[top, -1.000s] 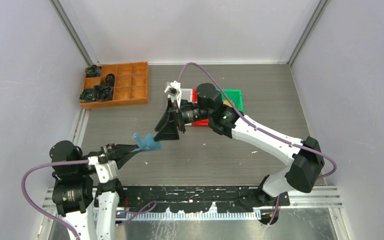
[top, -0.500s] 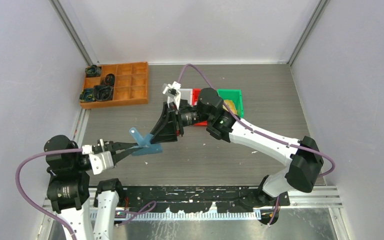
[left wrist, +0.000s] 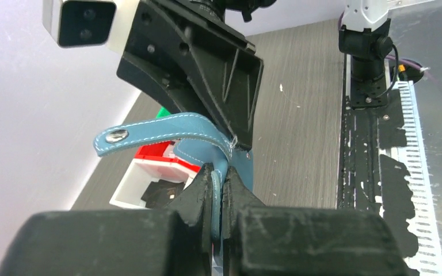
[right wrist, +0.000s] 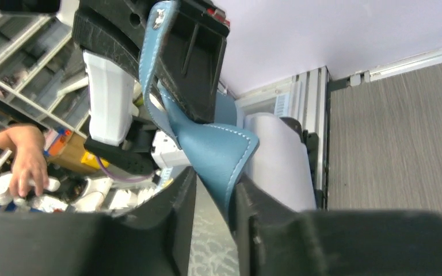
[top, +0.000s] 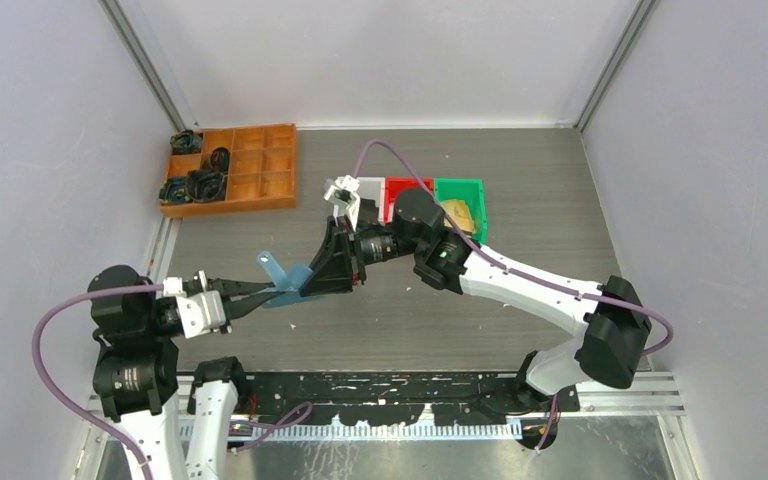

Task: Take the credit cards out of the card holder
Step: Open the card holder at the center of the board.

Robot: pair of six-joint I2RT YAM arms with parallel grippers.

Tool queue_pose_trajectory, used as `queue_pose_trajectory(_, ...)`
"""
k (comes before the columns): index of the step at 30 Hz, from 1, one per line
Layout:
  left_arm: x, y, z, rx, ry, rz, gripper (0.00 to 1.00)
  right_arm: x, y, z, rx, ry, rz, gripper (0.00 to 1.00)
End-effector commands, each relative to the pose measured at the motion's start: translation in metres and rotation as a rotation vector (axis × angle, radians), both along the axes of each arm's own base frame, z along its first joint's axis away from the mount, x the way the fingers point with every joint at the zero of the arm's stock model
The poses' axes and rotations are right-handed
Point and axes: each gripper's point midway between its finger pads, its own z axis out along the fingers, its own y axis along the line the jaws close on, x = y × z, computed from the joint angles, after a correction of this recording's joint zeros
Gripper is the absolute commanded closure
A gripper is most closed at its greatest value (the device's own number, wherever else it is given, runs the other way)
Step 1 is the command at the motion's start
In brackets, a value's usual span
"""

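Above the grey table (top: 520, 200), seen overhead, the left claw (top: 276, 292) holds the teal-blue leather card holder (top: 294, 275) clear, likely so the right claw (top: 310, 287) can spread it. Left wrist: jaws clamped on its edge. Right wrist: part-open fingers (right wrist: 167, 230) straddle a flap; whether they pinch, I cannot tell.
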Motion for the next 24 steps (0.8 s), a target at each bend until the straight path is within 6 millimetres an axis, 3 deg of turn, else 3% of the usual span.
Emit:
queue_pose_trajectory(1,-0.001,-0.001,0.014,-0.006,-0.013,-0.005,0.98,-0.008,-0.001,0.045,0.159,-0.087,-0.029,0.84)
queue_pose_trajectory(2,-0.001,-0.001,0.014,-0.013,0.008,-0.008,0.84,-0.008,0.001,0.048,0.166,-0.096,-0.032,0.97)
queue_pose_trajectory(4,0.002,0.000,0.014,-0.044,0.095,0.015,0.33,-0.005,0.003,0.053,0.163,-0.105,-0.050,0.99)
queue_pose_trajectory(6,0.009,0.002,0.014,-0.080,0.189,0.049,0.05,-0.002,-0.002,0.056,0.151,-0.158,-0.089,0.99)
queue_pose_trajectory(9,0.016,0.004,0.007,-0.113,0.331,0.072,0.01,0.002,-0.022,0.068,0.154,-0.312,-0.174,0.99)
queue_pose_trajectory(11,0.011,0.002,-0.001,-0.108,0.375,0.032,0.00,-0.004,-0.039,0.085,0.211,-0.406,-0.203,1.00)
queue_pose_trajectory(14,-0.003,-0.004,-0.003,-0.128,0.423,-0.048,0.00,-0.012,-0.053,0.094,0.214,-0.461,-0.196,0.99)
queue_pose_trajectory(17,-0.015,-0.008,0.001,-0.137,0.427,-0.111,0.00,-0.021,-0.057,0.102,0.215,-0.461,-0.147,0.99)
queue_pose_trajectory(24,-0.015,-0.007,0.010,-0.099,0.287,-0.082,0.02,-0.032,-0.051,0.115,0.263,-0.387,-0.061,0.99)
